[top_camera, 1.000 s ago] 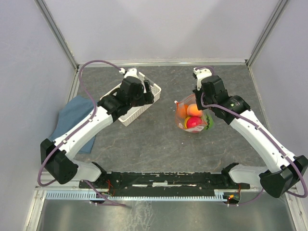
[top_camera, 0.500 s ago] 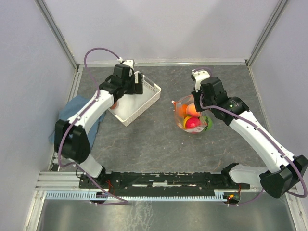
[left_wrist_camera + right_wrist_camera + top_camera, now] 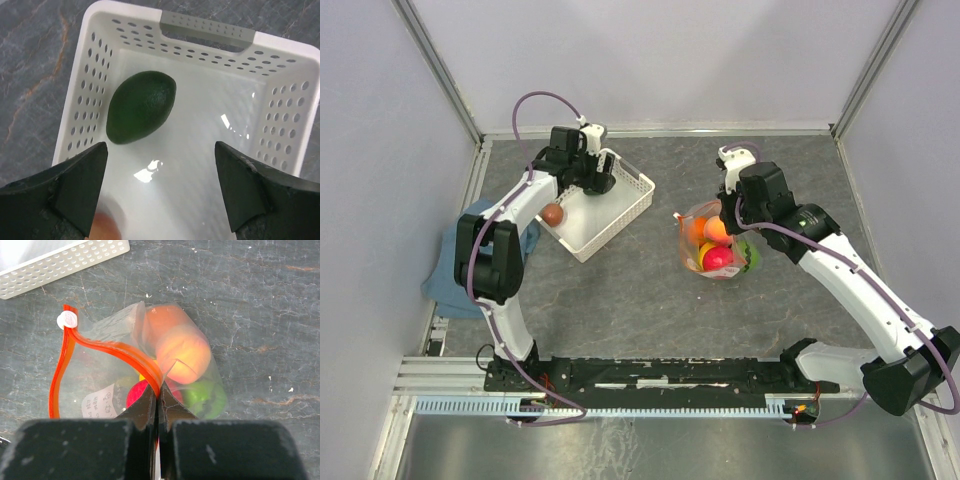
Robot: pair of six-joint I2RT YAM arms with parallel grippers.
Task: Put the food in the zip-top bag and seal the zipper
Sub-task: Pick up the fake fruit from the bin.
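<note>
Pinching the zipper partway along its length, the right gripper has its jaws pressed tight together on the red-orange strip, with the clear film of the zip-top bag bunched between them. From that grip the strip loops open, and its small white slider sits at the end nearest the white basket. Inside the bag lie a peach, an orange on the basket side of it, a green round one farther from the basket, and a red apple partly hidden by the fingers. In the top view the bag rests on the grey table, to the right of the basket and clear of it.

The left gripper hangs over the inside of the basket with its jaws spread wide and nothing between them. A dark green avocado lies on the basket floor against one long wall. From above, a brown piece shows in the basket's left end. A blue cloth lies just left of the basket.
</note>
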